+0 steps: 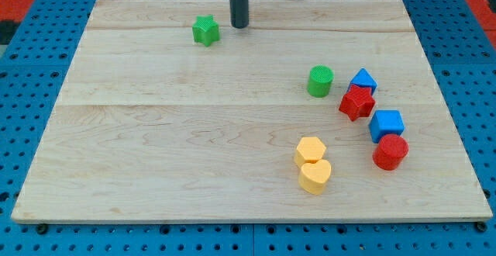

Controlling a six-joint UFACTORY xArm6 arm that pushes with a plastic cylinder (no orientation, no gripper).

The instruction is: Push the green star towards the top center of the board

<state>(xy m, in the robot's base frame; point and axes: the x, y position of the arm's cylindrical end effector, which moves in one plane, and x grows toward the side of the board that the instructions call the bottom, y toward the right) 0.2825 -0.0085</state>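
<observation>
My tip (239, 25) stands near the table's (155, 155) top edge, just right of the green star (205, 30), apart; no hand shows

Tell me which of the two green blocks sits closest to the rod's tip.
The green star, just to the view's left of my tip near the board's top. The green cylinder stands much farther off, beside the blue and red blocks.

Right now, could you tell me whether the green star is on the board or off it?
On the board. The green star sits on the wooden board near its top edge, just left of my tip.
</observation>
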